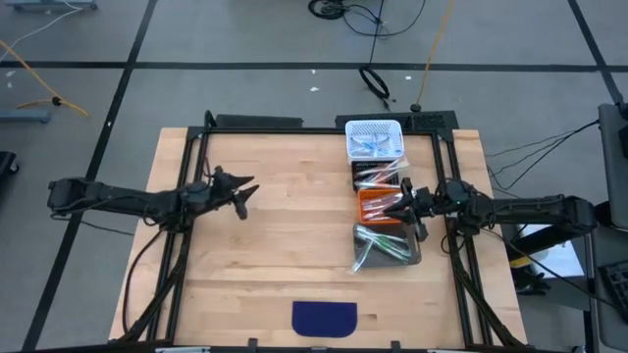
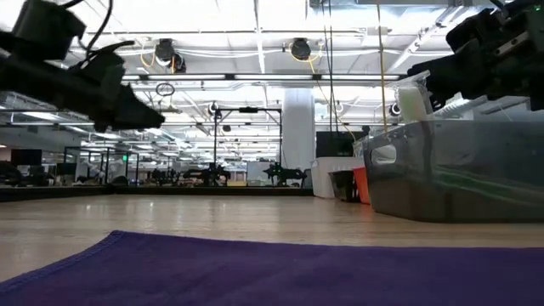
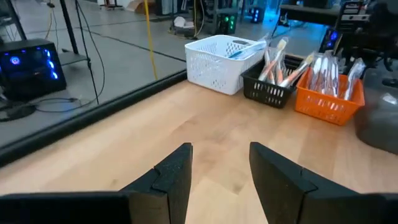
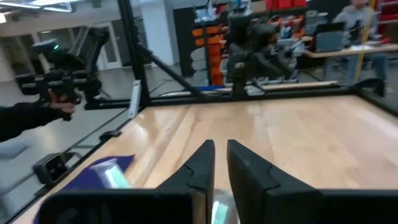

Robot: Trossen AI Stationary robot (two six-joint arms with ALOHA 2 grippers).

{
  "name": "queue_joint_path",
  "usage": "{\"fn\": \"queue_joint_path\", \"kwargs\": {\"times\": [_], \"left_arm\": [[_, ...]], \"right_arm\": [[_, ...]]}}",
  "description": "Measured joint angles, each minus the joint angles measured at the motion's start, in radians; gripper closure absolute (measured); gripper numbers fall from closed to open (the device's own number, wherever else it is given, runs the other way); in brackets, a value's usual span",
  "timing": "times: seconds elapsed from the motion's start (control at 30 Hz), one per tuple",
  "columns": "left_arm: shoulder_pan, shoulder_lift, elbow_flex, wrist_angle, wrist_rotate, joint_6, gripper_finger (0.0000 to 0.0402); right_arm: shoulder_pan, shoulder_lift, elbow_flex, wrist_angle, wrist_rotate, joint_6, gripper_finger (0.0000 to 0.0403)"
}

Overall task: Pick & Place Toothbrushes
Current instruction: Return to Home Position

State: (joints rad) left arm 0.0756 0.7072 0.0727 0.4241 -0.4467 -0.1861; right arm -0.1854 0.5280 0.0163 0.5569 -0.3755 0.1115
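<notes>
Table (image 1: 265, 245): pale wood, black-framed; blue mat (image 1: 325, 318) at lower centre.
Room: grey floor, cables.
Toothbrushes (image 1: 378, 188): in bins, right of centre.
Left gripper (image 1: 247, 191): open, empty, centre-left.
Right gripper (image 1: 396, 205): over orange bin (image 1: 374, 208), nearly closed; hold unclear.

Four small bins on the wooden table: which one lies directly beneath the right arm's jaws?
The orange plastic bin, third in the row, between the black and grey bins.

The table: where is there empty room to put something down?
The bare wood in the middle, between the left gripper and the row of bins, is free. So is the wood between the purple mat and the grey bin. The right side is crowded: four bins and the right gripper.
</notes>
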Motion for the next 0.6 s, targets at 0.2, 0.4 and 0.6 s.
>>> {"fn": "queue_joint_path", "kwargs": {"times": [0.2,0.4,0.6], "left_arm": [[-0.013,-0.176,-0.060,-0.173,-0.029,-0.149,0.0240],[-0.024,-0.245,-0.060,-0.204,-0.033,-0.438,0.0240],[-0.024,-0.244,-0.060,-0.115,-0.033,-0.467,0.0240]], "right_arm": [[0.017,-0.018,-0.001,0.002,0.035,-0.011,0.0385],[0.017,-0.020,-0.002,-0.012,0.035,0.005,0.0386],[0.017,-0.019,-0.002,-0.008,0.034,0.006,0.0387]]}}
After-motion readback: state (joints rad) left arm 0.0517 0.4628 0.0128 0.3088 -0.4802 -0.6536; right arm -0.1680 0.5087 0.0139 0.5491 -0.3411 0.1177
